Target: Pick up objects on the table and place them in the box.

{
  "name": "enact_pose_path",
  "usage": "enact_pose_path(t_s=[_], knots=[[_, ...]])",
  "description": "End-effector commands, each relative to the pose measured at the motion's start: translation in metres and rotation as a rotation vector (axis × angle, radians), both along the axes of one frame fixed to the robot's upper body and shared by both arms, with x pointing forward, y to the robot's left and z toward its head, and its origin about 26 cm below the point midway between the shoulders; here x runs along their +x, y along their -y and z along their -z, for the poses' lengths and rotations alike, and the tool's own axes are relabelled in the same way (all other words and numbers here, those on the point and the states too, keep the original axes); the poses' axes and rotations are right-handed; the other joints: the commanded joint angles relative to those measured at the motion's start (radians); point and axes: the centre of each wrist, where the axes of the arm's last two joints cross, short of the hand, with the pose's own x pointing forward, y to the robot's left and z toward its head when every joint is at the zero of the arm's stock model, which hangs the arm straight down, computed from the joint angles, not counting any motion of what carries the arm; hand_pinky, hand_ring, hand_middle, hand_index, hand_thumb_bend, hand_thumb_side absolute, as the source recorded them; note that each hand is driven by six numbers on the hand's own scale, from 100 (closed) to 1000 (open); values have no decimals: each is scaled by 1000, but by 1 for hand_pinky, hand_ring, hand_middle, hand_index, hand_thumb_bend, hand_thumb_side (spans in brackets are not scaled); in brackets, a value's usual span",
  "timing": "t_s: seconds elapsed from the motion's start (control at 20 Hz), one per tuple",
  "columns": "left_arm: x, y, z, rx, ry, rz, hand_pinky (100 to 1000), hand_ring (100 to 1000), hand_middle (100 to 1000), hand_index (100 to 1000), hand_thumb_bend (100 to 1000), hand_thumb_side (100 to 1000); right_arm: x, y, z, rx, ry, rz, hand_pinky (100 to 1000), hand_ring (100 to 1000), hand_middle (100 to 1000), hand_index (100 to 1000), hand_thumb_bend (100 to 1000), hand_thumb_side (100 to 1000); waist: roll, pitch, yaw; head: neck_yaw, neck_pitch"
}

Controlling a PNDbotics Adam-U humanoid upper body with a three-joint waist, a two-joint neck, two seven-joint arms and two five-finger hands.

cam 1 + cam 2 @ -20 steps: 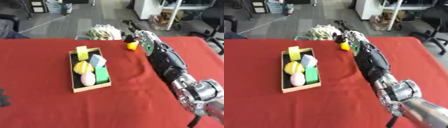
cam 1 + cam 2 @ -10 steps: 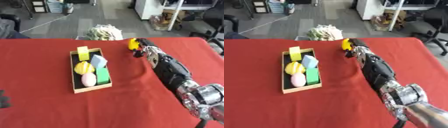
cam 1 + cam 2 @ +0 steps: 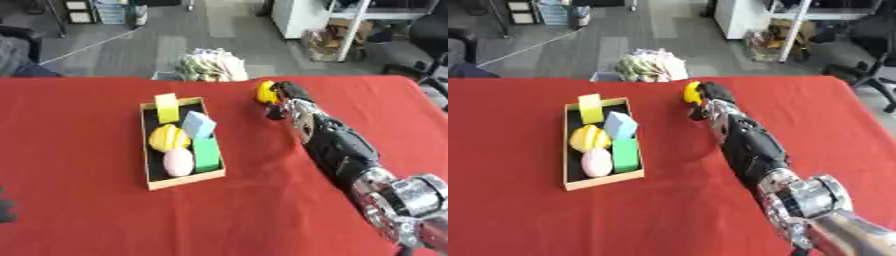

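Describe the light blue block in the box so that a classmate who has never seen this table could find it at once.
On the red table stands a shallow tan box left of the robot's right hand. Inside, along its right side, the light blue block sits tilted, above the green block and right of the yellow striped ball. It is the only blue piece there.

right hand (image 3: 282, 98) curls around a yellow object (image 3: 265, 92) beside the box (image 3: 150, 151).

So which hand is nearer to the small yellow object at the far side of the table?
The right. The right hand is curled around the yellow object, at the far side of the red table. The left hand shows only at the lower left edge, far from it.
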Motion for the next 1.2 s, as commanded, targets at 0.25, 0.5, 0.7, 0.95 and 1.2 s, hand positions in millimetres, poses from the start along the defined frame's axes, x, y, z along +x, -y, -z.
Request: enact_pose_path(t_s=[0.25, 0.5, 0.7, 0.95, 1.2], knots=[[1, 0, -12, 7, 42, 4, 777, 632, 624, 816, 100, 672, 1, 10, -18, -86, 207, 131, 616, 589, 452, 583, 100, 196, 16, 22, 3, -27, -37], [1, 1, -12, 7, 40, 5, 778, 633, 624, 817, 100, 675, 0, 10, -16, -118, 319, 181, 505, 493, 262, 376, 100, 158, 19, 27, -5, -31, -37], [1, 0, -11, 6, 37, 2, 779, 633, 625, 817, 100, 677, 2, 5, -23, -114, 417, 163, 475, 469, 213, 321, 100, 128, 18, 19, -24, -29, -35], [1, -1, -8, 4, 29, -6, 780, 633, 625, 816, 100, 677, 9, -14, -52, -74, 510, 2, 472, 466, 207, 320, 100, 101, 14, 0, -53, -15, -26], [0, -3, -5, 0, 20, -15, 780, 633, 625, 816, 100, 676, 11, -49, -82, -40, 538, -281, 484, 473, 209, 324, 100, 100, 9, -22, -74, 4, -12]])
